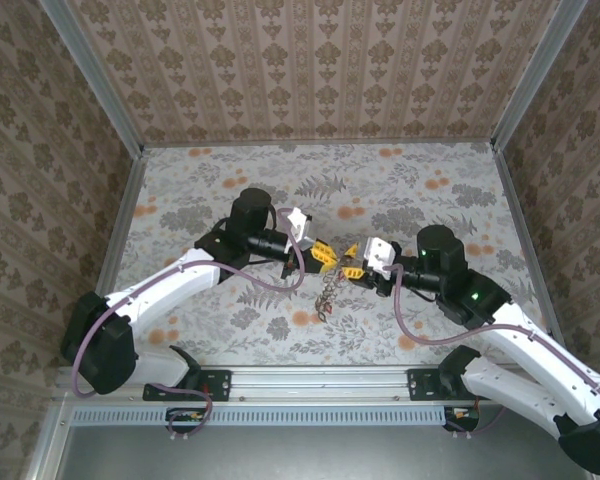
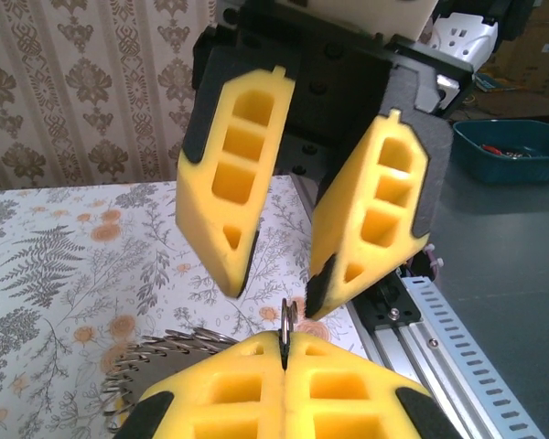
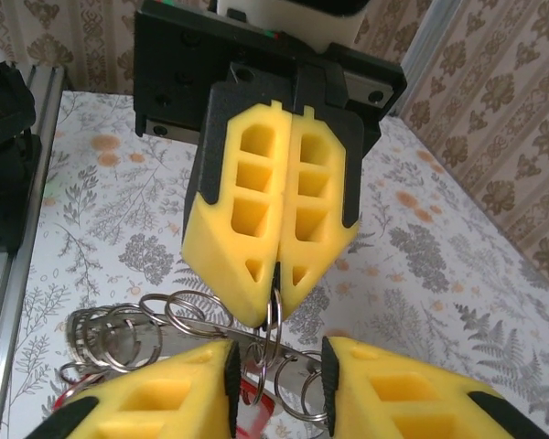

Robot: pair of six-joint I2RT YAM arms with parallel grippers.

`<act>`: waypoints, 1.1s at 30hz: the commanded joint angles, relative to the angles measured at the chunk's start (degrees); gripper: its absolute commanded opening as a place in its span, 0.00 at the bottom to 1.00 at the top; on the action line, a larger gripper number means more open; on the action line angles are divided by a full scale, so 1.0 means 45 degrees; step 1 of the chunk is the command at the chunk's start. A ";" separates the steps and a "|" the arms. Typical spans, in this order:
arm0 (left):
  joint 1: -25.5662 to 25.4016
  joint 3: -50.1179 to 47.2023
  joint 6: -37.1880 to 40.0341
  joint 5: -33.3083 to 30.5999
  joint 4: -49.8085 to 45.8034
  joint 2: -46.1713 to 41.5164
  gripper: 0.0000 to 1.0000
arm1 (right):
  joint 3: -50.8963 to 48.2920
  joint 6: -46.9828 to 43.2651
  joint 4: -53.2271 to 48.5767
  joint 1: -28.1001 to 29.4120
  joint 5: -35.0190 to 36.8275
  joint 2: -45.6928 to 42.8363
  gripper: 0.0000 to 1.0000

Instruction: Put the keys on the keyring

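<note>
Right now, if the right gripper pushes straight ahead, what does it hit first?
Probably the ring pinched by the shut left gripper, dead ahead of the open right gripper. Depth is hard to judge.

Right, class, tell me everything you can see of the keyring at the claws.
The keyring looks like thin silvery metal: several split rings linked in a loose bunch. One ring stands on edge, pinched in the shut left claw; the others dangle below it. The open right claw straddles that ring without clamping it.
</note>
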 commanded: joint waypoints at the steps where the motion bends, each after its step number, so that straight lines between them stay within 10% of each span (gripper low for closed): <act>1: -0.0115 0.0613 0.0167 0.0384 0.0354 -0.0217 0.00 | -0.0083 0.0027 0.0250 -0.0069 -0.0183 0.0132 0.27; 22: -0.0358 0.1028 0.0476 -0.0075 -0.0753 0.0142 0.00 | -0.0574 0.0310 0.0803 -0.0214 -0.0356 0.0079 0.02; 33: -0.0408 0.2547 0.3323 -0.1341 -0.5713 0.0233 0.34 | 0.0306 -0.0623 -0.1552 -0.0252 -0.0445 0.0526 0.00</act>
